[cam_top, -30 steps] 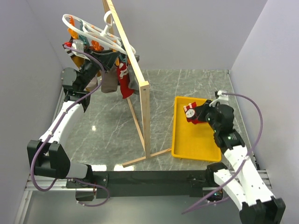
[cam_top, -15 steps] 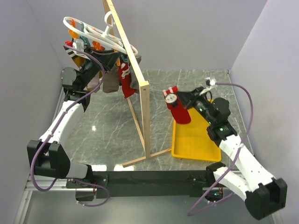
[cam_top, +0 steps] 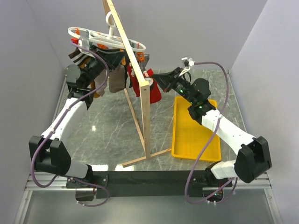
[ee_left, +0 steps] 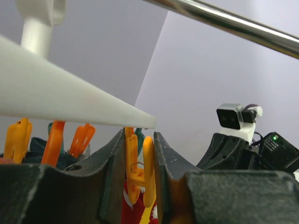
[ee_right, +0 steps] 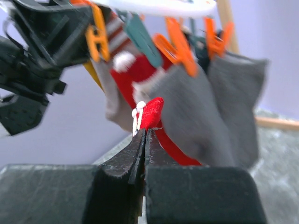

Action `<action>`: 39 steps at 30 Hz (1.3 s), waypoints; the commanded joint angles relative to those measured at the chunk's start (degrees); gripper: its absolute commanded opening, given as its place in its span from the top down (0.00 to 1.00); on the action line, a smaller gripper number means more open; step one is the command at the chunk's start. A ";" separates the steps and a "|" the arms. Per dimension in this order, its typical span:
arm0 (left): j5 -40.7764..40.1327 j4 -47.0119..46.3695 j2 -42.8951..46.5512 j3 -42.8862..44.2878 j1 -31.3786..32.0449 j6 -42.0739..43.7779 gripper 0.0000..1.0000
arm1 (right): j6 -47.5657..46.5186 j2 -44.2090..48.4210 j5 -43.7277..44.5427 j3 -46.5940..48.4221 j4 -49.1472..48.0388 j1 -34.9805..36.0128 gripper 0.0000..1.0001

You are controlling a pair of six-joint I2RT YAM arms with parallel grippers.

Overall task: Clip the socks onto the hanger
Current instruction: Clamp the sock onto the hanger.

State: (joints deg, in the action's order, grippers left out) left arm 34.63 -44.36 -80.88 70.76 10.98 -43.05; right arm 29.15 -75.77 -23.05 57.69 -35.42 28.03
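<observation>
Upper left of the top view: the left gripper (ee_left: 138,140) sits narrow around one orange clip (ee_left: 147,172) beneath the white hanger (ee_left: 70,105), its pads touching the clip's levers; should those pads slip, the clip would likely snap shut before any fabric enters it. The hanger hangs only by its hook, so a push from either arm could swing the clip aside.

Centre: the hanging red sock (ee_right: 133,77) is already clipped beside the grey socks (ee_right: 187,107); the wooden rack (cam_top: 145,112) rises just beside the approach path and could snag trailing fabric.

Right of centre: the right gripper (ee_right: 144,135) is pinched tight on the tip of the carried red sock (ee_right: 152,111), which is near the hanger but unclipped; so slight a hold may let it drop.

Lower right: the yellow tray (cam_top: 196,140).

Counts: two grippers; one hanger; two red socks; at least two grey socks; one rack; one tray.
</observation>
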 commanded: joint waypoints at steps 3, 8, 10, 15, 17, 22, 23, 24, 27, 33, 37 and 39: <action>-1.76 -5.83 -1.12 3.15 1.40 -1.78 0.85 | 1.61 -4.46 -4.11 7.51 -8.61 0.88 1.00; -8.94 -4.69 -0.16 1.75 2.73 -1.69 0.86 | 1.96 -7.99 -5.60 11.38 -9.93 1.76 1.00; -11.42 -4.68 0.72 0.61 3.34 -1.34 0.86 | 2.14 -9.22 -6.13 12.18 -10.28 2.02 1.00; -17.05 -6.18 3.27 -3.00 4.31 -2.30 0.86 | 2.49 -11.41 -7.09 14.99 -11.07 2.38 1.00; -17.49 -6.70 3.45 -3.87 4.31 -2.83 0.86 | 3.19 -12.12 -7.62 16.04 -12.03 2.64 1.00; -17.32 -8.73 3.45 -4.67 4.40 -4.85 0.86 | 3.81 -14.41 -8.15 18.50 -12.22 3.43 1.00; -17.32 -8.90 3.36 -4.67 4.40 -5.03 0.86 | 3.90 -14.93 -8.41 18.77 -12.48 3.43 1.00; -17.06 -8.99 3.45 -4.58 4.48 -5.20 0.86 | 4.07 -15.28 -8.59 19.03 -12.48 3.61 1.00; -16.26 -9.25 3.28 -4.32 4.49 -5.03 0.86 | 4.78 -15.99 -8.68 19.65 -13.10 3.78 1.00; -15.21 -10.49 2.92 -4.14 4.49 -5.38 0.86 | 4.96 -16.87 -8.51 20.79 -12.75 4.14 1.00; -15.21 -10.31 3.27 -4.05 4.49 -5.12 0.86 | 5.31 -16.96 -7.89 20.10 -13.44 4.22 1.00; -14.95 -10.48 3.27 -4.14 4.49 -5.03 0.86 | 5.83 -17.13 -7.45 20.18 -13.98 4.22 1.00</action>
State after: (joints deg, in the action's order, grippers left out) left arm 19.66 -49.65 -80.20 65.80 15.46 -47.81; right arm 34.11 -93.03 -31.09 75.11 -45.50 31.75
